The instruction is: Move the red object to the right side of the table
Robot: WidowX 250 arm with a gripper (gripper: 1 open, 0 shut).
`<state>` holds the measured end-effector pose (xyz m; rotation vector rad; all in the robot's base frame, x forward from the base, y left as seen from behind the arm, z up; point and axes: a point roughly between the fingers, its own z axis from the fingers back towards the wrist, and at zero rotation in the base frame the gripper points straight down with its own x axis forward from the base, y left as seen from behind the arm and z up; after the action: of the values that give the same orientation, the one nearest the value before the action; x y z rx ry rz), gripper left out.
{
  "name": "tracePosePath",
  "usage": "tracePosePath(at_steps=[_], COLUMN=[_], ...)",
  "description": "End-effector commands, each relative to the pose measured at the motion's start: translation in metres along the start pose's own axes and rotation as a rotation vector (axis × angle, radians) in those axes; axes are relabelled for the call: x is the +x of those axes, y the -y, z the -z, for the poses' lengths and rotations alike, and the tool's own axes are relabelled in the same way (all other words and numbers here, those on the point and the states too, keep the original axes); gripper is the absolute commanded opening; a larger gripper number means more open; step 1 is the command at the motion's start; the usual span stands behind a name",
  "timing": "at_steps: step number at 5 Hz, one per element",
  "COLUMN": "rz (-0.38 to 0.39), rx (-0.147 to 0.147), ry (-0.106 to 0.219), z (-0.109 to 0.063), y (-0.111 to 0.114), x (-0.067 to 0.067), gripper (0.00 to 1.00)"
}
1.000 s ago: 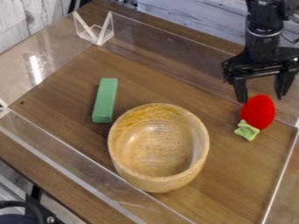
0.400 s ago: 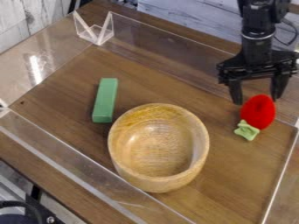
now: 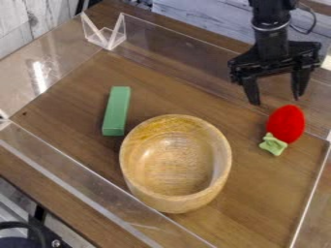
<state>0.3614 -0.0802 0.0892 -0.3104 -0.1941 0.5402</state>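
On the table: wooden bowl sat centre, green block to its left.
Gripper: jaws spread wide, empty, above the toy.
Red object: lay free near the right wall; long axis toward the camera, leafy end nearest.
Progress: seemingly complete.

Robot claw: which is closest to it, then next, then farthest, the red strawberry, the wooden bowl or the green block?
From the gripper, in the camera view:
1. Red strawberry, just below it near the right edge of the table.
2. Wooden bowl, in the middle, toward the front.
3. Green block, far over on the left.
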Motion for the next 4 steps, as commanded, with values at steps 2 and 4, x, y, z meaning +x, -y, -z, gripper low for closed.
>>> tracePosePath(at_steps=[2, 4], rz=[0.043, 0.011], rx=[-0.047, -0.041], ry=[0.047, 0.072], z=[-0.016, -0.029], y=[0.006, 0.006], x=[0.005, 0.002], gripper=[1.0, 1.0])
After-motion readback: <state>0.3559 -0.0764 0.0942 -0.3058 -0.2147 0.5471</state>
